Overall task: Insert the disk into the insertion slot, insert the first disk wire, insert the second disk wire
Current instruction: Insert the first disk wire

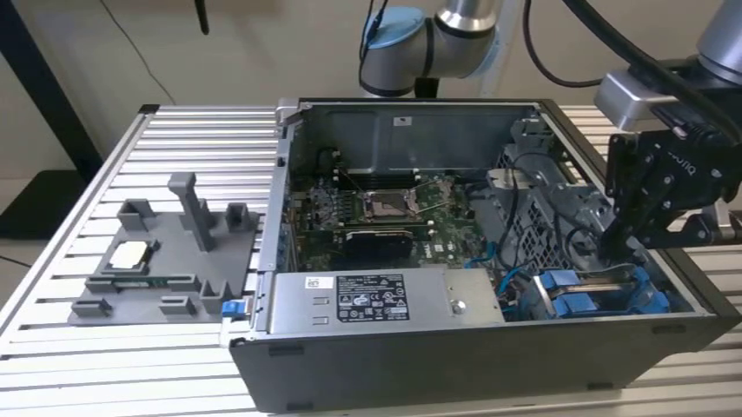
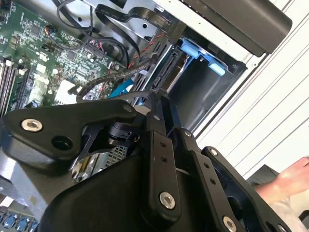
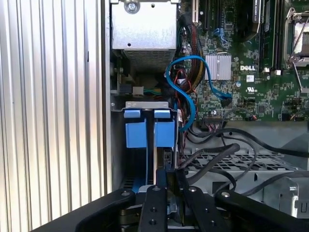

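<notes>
One note: silver hard drive in bright blue plastic carrier [image 3: 164,133] sits slotted in the dark computer case [image 1: 464,365]; end effector [image 3: 170,173], pinched narrow, just beside it, so keep any push square and straight.

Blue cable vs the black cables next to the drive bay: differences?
The blue cable is thin and arcs in a loop beside the motherboard; the black cables are thicker and lie low across the perforated cage. The blue cable reaches a board connector; the black cables lead toward the gripper. Both are inside the case.
</notes>
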{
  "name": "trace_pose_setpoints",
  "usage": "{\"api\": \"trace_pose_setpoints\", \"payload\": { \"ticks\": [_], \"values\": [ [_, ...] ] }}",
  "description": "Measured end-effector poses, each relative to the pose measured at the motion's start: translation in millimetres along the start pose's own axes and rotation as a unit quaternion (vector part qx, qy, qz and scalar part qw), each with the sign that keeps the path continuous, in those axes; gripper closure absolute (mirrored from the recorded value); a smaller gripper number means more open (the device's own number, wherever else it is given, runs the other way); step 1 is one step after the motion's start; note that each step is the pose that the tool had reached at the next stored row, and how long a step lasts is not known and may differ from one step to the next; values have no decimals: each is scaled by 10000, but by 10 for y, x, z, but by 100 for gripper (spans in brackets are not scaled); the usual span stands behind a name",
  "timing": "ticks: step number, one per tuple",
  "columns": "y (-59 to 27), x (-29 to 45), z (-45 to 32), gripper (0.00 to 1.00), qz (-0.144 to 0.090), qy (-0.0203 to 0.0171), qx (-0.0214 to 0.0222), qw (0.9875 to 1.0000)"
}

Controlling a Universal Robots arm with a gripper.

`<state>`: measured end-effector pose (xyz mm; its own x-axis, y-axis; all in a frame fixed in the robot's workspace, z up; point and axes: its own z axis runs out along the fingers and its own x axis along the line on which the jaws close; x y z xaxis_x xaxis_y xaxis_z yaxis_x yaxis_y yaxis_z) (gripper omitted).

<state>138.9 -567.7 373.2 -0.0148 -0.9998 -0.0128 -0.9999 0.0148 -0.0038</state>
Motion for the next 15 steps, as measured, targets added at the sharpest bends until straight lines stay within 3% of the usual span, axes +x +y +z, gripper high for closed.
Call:
{"api": "trace_pose_setpoints", "payload": {
  "ticks": [7,15],
  "values": [
    [-7,1,92,81,1,12,13,10000],
    [-117,1,178,81,0,7,19,10000]
  ]
}}
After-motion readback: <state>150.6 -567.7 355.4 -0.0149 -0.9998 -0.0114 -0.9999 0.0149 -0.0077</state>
